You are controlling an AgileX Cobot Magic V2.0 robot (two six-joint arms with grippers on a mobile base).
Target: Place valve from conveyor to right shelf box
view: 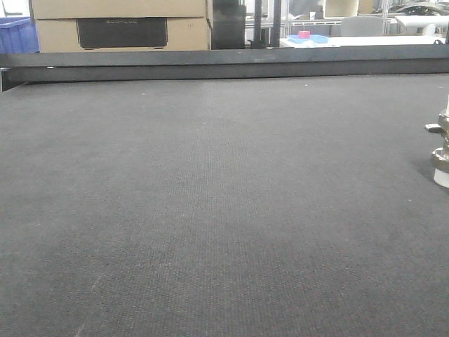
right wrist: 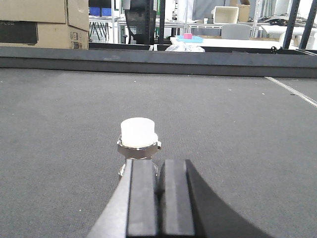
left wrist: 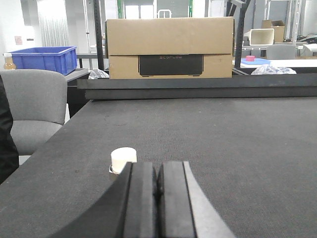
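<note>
While both arms sit low over the conveyor [view: 210, 210], the valve [view: 442, 158] stands on the dark woven belt at the far right edge of the front view. It is partly cut off by the frame, with its short stub pointing left and its whitish part at the bottom.

From the right wrist view, the valve [right wrist: 138, 141] stands just beyond the tips of the right end effector [right wrist: 158, 168], slightly to their left. There it shows a white round cap above a silvery ring. That end effector is closed, its two black pads pressed together with nothing visible between them. Whether a pad touches the valve's base cannot be told.

The left end effector [left wrist: 158, 171] is closed as well, pads together and empty. Just beyond its left pad stands a white-topped piece [left wrist: 123, 159] with a silvery base. Whether this is the same valve cannot be told.

A black rail [view: 224, 63] runs along the far edge of the belt. Behind it a cardboard box [left wrist: 170, 47] with a dark panel stands to the left. Further left are a blue crate [left wrist: 44, 58] and, nearer, a grey chair [left wrist: 32, 106]. Far to the right, a pink block [view: 304, 34] lies on a blue tray [view: 319, 39].
</note>
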